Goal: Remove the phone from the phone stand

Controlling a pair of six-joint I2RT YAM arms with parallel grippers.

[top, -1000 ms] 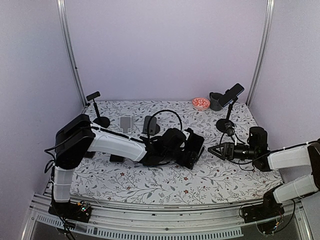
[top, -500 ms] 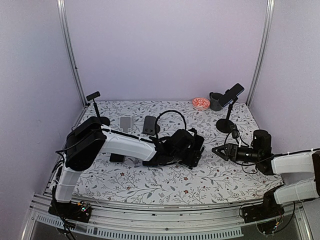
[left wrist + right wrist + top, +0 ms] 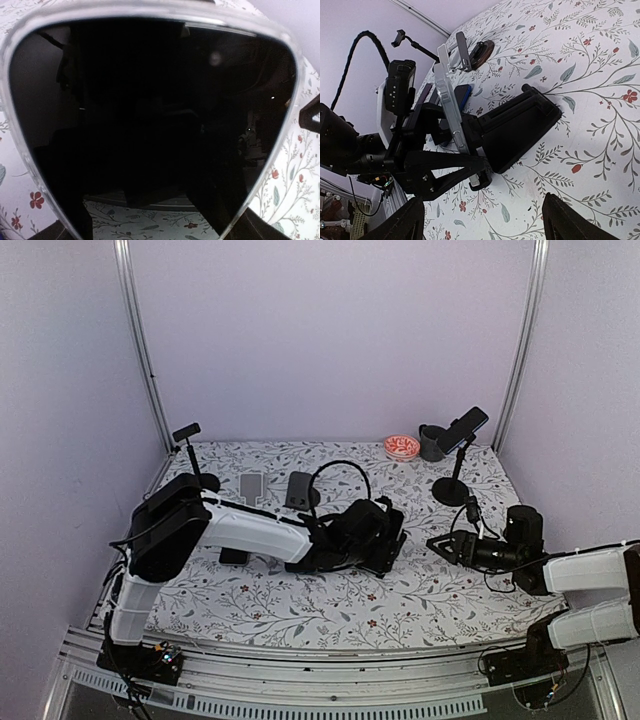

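My left end effector clamps the phone beside the phone stand; the right end effector hangs released. Mid-extraction, I judge; next, draw it clear.

From above and behind, my top camera takes in the whole table. My left wrist lens sits hard against the phone; my right wrist, low and looking left, shares it, with the phone stand.

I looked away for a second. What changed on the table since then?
The right gripper drew back rightward, away from the black phone stand. The left arm's elbow shifted right, while the left gripper stayed at the clear-cased phone. Everything else stayed put.
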